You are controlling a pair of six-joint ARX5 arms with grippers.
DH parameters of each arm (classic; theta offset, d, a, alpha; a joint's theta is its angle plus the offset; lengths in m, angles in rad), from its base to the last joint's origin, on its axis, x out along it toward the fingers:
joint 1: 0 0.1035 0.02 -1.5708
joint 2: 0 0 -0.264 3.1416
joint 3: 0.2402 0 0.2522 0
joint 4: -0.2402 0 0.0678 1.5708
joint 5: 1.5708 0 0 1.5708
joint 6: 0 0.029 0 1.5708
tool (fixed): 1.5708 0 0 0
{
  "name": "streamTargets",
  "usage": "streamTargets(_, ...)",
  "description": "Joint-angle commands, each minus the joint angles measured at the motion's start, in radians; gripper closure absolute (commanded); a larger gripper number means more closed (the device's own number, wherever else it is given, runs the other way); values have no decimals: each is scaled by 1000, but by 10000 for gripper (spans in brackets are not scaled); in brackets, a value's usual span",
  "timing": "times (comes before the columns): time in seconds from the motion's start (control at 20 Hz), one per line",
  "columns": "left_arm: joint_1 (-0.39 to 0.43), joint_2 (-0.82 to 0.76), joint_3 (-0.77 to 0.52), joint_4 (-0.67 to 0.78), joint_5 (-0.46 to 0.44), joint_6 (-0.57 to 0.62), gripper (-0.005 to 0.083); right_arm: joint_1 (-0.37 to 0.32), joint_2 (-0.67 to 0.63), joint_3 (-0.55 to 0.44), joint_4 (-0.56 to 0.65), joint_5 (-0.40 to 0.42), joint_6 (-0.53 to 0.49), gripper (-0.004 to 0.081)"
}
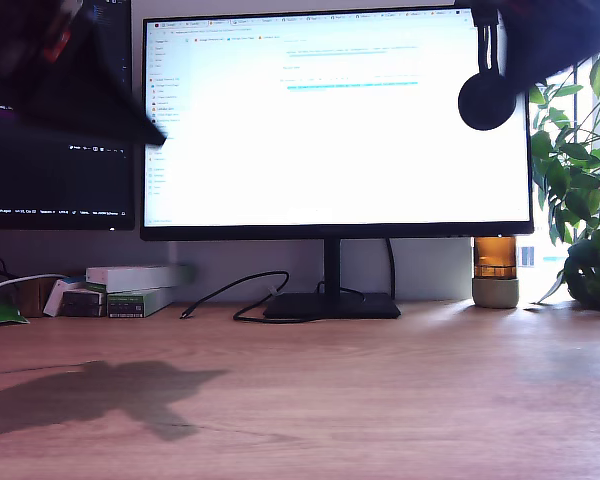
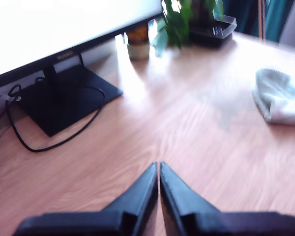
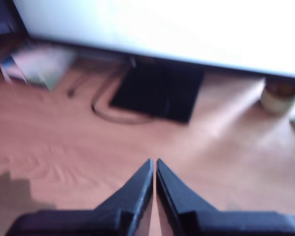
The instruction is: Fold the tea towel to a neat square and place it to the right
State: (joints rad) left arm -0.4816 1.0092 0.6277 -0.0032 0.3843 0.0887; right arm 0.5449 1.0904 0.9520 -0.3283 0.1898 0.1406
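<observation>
My first gripper (image 2: 159, 169) is sitting nearest the lens in the first wrist view, its two dark jaws pressed together to a thin slit and gripping nothing, hanging above bare wood. My second gripper (image 3: 154, 166) is showing the same way in the second wrist view: two jaws closed tip to tip, nothing between them, nothing touching them.

One wooden desk (image 1: 380, 400) is spreading across every view. On it one large monitor (image 1: 337, 120) is glowing white on one black stand (image 1: 330, 303), with a second, dark screen (image 1: 55, 150) standing at the exterior view's left. One leafy plant (image 1: 580, 170) is filling the exterior view's right edge. One small stack of flat boxes (image 1: 130, 288) is lying at the exterior view's left, near the dark screen's foot. One black cable (image 1: 235, 295) is looping beside the stand. One amber jar (image 1: 495, 270) is standing between the stand and the plant.

One tea towel (image 2: 280, 96) is lying bunched in a pale, fluffy heap on the desk, showing only in the first wrist view, well apart from my first gripper and away from the monitor stand. It is not showing in the exterior view.

Dark blurred arm parts (image 1: 60, 60) are hanging across the exterior view's top corners; which arm is which I cannot tell there.
</observation>
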Motion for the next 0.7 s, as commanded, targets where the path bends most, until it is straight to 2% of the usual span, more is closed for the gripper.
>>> streamTargets(0.0, 2, -3, -19, 11, -2, -10, 797, 32, 27, -8, 36, -3, -42, 780)
streamTargets(0.1, 12, -3, -19, 13, -38, -6, 797, 61, 33, -45, 116, 4, -92, 780)
streamTargets(0.2, 46, -3, -24, 40, -53, -7, 797, 63, 39, -106, 236, 5, -92, 780)
streamTargets(0.35, 146, -3, -65, 129, -51, -23, 797, 52, 60, -224, 433, 62, -94, 780)
streamTargets(0.45, 216, -3, -92, 164, -44, -39, 797, 8, 74, -295, 507, 87, -96, 780)
streamTargets(0.65, 356, -3, -158, 256, -44, -69, 797, -153, 76, -392, 571, 89, -91, 780)
